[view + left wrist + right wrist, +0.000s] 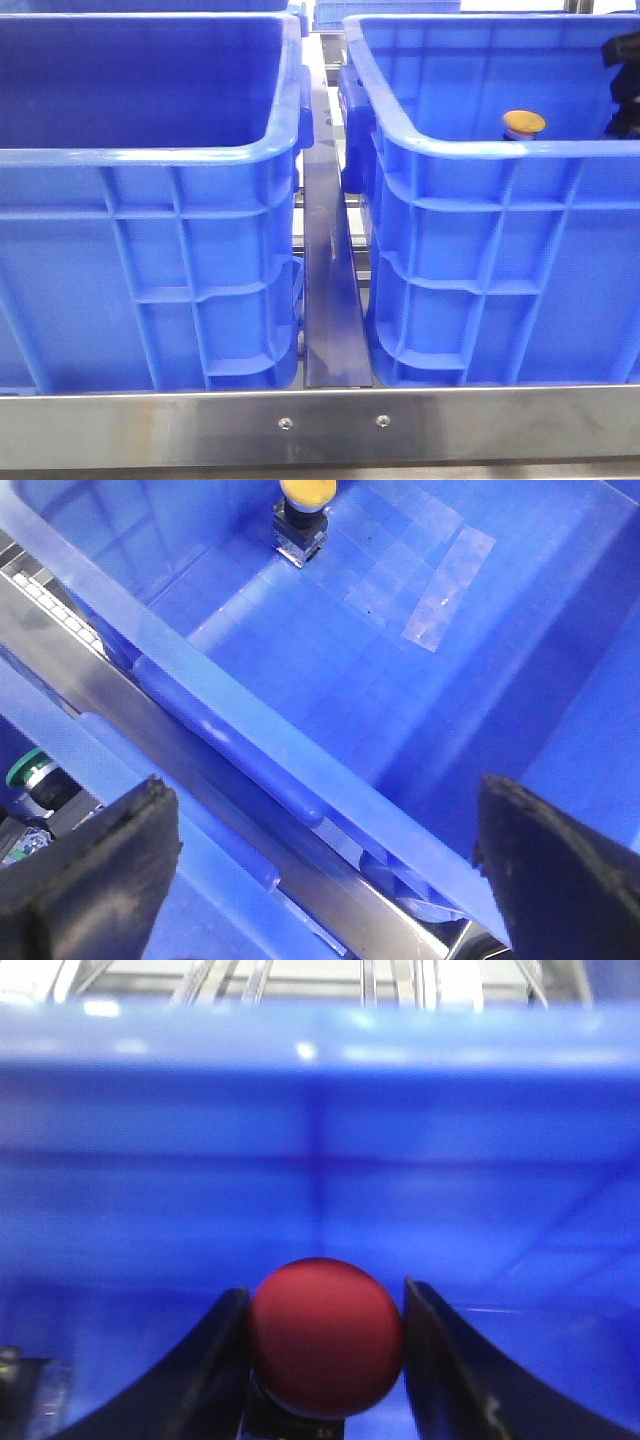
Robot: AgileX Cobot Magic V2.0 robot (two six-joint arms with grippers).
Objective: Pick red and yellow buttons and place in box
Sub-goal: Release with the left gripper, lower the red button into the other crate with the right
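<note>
The yellow button (523, 123) stands upright on the floor of the right blue crate (480, 150), its orange-yellow cap showing just over the near rim. The left wrist view shows the same yellow button (303, 500) on its dark body. My left gripper (322, 785) hangs open and empty above the rims where the two crates meet. In the right wrist view the red button (325, 1335) fills the gap between the fingers of my right gripper (325, 1295), which is shut on its red cap against a blue crate wall. In the front view only a dark part of the right arm (625, 70) shows.
The left blue crate (150, 155) stands beside the right one, with a steel rail (330, 300) between them. A green-capped button (30, 775) lies in the crate on the other side of the rail. Clear tape (440, 590) is stuck to the floor near the yellow button.
</note>
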